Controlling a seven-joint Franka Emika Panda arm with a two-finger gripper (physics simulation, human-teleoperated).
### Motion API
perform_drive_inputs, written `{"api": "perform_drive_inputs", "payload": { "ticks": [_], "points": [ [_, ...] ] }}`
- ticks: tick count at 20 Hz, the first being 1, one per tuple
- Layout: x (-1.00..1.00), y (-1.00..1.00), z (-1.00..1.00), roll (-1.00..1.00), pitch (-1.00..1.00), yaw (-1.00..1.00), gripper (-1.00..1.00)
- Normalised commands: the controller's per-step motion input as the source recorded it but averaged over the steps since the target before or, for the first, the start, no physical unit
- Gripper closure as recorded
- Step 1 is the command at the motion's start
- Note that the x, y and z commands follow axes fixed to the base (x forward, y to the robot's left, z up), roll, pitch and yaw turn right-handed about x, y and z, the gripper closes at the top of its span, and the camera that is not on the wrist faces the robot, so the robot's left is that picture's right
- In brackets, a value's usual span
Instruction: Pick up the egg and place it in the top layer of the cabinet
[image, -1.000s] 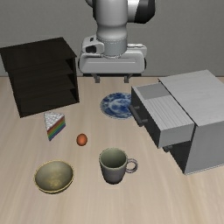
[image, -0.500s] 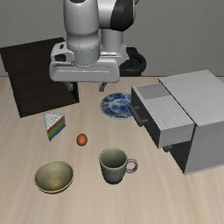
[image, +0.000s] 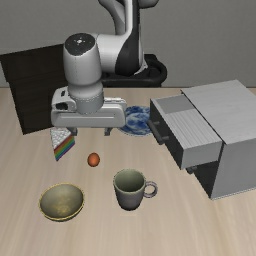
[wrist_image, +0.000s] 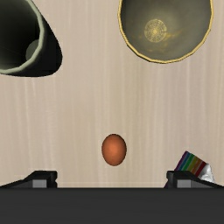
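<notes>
Egg (wrist_image: 114, 149) is seen lying untouched on tabletop (wrist_image: 87, 96) | end effector (wrist_image: 114, 178) is held open over it | grasp and cabinet (image: 225, 120) placement are left undone

The arm (image: 85, 62) is built of rounded, glossy light-grey shells, with black segments at the joints above the gripper (image: 87, 127). A pale cylindrical link with a domed cap sits directly on the gripper's wide, flat, light-grey housing. In the wrist view the gripper's black fingertips (wrist_image: 40, 178) carry small grey pads and rise from a dark bar.
</notes>
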Motion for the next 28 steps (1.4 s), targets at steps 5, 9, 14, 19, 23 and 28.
{"api": "perform_drive_inputs", "payload": {
  "ticks": [5, 9, 14, 19, 23, 28],
  "points": [
    [0.0, 0.0, -1.0, 0.0, 0.0, 0.0, -1.0],
    [-0.25, 0.0, -0.75, 0.0, 0.0, 0.0, -1.0],
    [-0.2, 0.0, -0.4, 0.0, 0.0, 0.0, 1.0],
    [0.0, 0.0, 0.0, 0.0, 0.0, 0.0, 1.0],
    [0.0, 0.0, 0.5, 0.0, 0.0, 0.0, 1.0],
    [0.0, 0.0, 1.0, 0.0, 0.0, 0.0, 1.0]
  ]
}}
